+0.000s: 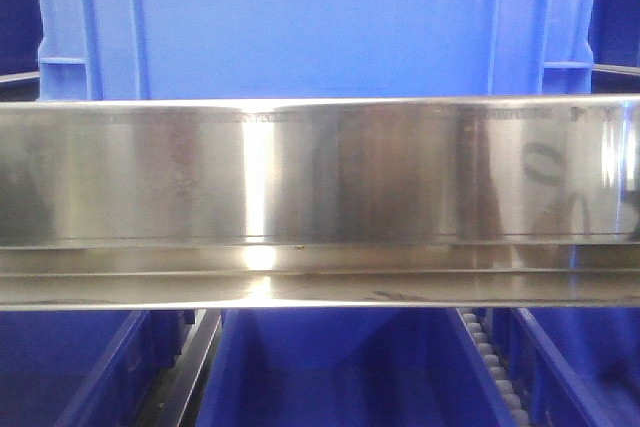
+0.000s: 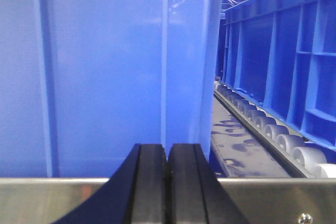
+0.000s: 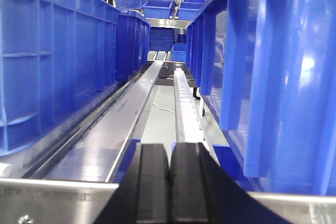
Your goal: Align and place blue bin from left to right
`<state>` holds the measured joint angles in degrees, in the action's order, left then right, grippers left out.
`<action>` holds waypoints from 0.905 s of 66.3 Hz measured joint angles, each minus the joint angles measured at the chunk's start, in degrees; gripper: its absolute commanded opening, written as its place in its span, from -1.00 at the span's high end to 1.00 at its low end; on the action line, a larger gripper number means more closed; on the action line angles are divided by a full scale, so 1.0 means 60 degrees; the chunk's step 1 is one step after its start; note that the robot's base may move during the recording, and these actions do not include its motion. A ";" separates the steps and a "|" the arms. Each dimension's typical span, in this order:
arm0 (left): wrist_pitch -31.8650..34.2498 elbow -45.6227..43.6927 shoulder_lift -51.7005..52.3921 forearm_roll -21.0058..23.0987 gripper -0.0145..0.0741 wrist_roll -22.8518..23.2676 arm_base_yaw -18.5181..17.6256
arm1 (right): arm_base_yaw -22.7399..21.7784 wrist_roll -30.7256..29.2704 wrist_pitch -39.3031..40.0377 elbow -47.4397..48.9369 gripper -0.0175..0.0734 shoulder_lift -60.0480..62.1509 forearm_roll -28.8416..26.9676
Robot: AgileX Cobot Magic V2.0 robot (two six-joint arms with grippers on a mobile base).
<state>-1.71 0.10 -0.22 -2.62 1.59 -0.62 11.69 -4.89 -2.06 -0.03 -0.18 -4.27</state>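
The blue bin (image 1: 320,27) is sitting on the upper level in the front view, spanning nearly the whole width, right behind one stainless steel rail (image 1: 320,177) that is hiding its base. It is showing one smooth wall framed by ribs at both corners. Below the rail, three deeper-blue tubs are lying side by side: the left tub (image 1: 60,367), the middle tub (image 1: 330,367) and the right tub (image 1: 590,367). One roller track (image 1: 490,357) is running between the middle and right ones.

The left gripper (image 2: 167,182) is holding its two black fingers pressed together with nothing between them. It is pointing at a bright blue wall with vertical ribs, which is filling the left and middle of its view. Whether the tips are touching that wall cannot be told. To the right, one row of grey rollers (image 2: 273,135) is running away beside one ribbed neighbouring crate (image 2: 278,61).

The right gripper (image 3: 169,182) is likewise keeping its two fingers squeezed shut on nothing. It is looking down an aisle with two crates in the left row (image 3: 47,61). One steel lane (image 3: 121,124) and one white roller strip (image 3: 184,98) are in the middle. The right row (image 3: 273,77) is standing close by, its count unclear. Several shelf bins (image 3: 163,9) are standing far off.
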 measured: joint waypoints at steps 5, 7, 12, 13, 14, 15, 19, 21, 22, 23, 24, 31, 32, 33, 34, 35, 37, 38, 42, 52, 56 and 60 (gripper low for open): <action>0.0000 0.0000 0.0000 0.0000 0.92 0.0000 0.0000 | 0.0000 0.0000 0.0000 0.0000 0.79 0.0000 0.0000; 0.0000 0.0000 0.0000 0.0000 0.92 0.0000 0.0000 | 0.0000 0.0000 0.0000 0.0000 0.79 0.0000 0.0000; 0.0000 0.0000 0.0000 0.0000 0.92 0.0000 0.0000 | 0.0000 0.0000 0.0000 0.0000 0.79 0.0000 0.0000; 0.0000 0.0000 0.0000 0.0000 0.92 0.0000 0.0000 | 0.0000 0.0000 0.0000 0.0000 0.79 0.0000 0.0000; 0.0000 0.0000 0.0000 0.0000 0.92 0.0000 0.0000 | 0.0000 0.0000 0.0000 0.0000 0.79 0.0000 0.0000; 0.0000 0.0000 0.0000 0.0000 0.92 0.0000 0.0000 | 0.0000 0.0000 0.0000 0.0000 0.79 0.0000 0.0000; 0.0000 0.0000 0.0000 0.0000 0.92 0.0000 0.0000 | 0.0000 0.0000 0.0000 0.0000 0.79 0.0000 0.0000; 0.0000 0.0000 0.0000 0.0000 0.92 0.0000 0.0000 | 0.0000 0.0000 0.0000 0.0000 0.79 0.0000 0.0000; 0.0000 0.0000 0.0000 0.0000 0.92 0.0000 0.0000 | 0.0000 0.0000 0.0000 0.0000 0.79 0.0000 0.0000; 0.0000 0.0000 0.0000 0.0000 0.92 0.0000 0.0000 | 0.0000 0.0000 0.0000 0.0000 0.79 0.0000 0.0000; 0.0000 0.0000 0.0000 0.0000 0.92 0.0000 0.0000 | 0.0000 0.0000 0.0000 0.0000 0.79 0.0000 0.0000; 0.0000 0.0000 0.0000 0.0000 0.92 0.0000 0.0000 | 0.0000 0.0000 0.0000 0.0000 0.79 0.0000 0.0000; 0.0000 0.0000 0.0000 0.0000 0.92 0.0000 0.0000 | 0.0000 0.0000 0.0000 0.0000 0.79 0.0000 0.0000; 0.0000 0.0000 0.0000 0.0000 0.92 0.0000 0.0000 | 0.0000 0.0000 0.0000 0.0000 0.79 0.0000 0.0000; 0.0000 0.0000 0.0000 0.0000 0.92 0.0000 0.0000 | 0.0000 0.0000 0.0000 0.0000 0.79 0.0000 0.0000; 0.0000 0.0000 0.0000 0.0000 0.92 0.0000 0.0000 | 0.0000 0.0000 0.0000 0.0000 0.79 0.0000 0.0000; 0.0000 0.0000 0.0000 0.0000 0.92 0.0000 0.0000 | 0.0000 0.0000 0.0000 0.0000 0.79 0.0000 0.0000; 0.0000 0.0000 0.0000 0.0000 0.92 0.0000 0.0000 | 0.0000 0.0000 0.0000 0.0000 0.79 0.0000 0.0000; 0.0000 0.0000 0.0000 0.0000 0.92 0.0000 0.0000 | 0.0000 0.0000 0.0000 0.0000 0.79 0.0000 0.0000; 0.0000 0.0000 0.0000 0.0000 0.92 0.0000 0.0000 | 0.0000 0.0000 0.0000 0.0000 0.79 0.0000 0.0000; 0.0000 0.0000 0.0000 0.0000 0.92 0.0000 0.0000 | 0.0000 0.0000 0.0000 0.0000 0.79 0.0000 0.0000; 0.0000 0.0000 0.0000 0.0000 0.92 0.0000 0.0000 | 0.0000 0.0000 0.0000 0.0000 0.79 0.0000 0.0000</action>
<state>-1.71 0.10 -0.22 -2.62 1.59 -0.62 11.69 -4.89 -2.06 -0.03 -0.18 -4.27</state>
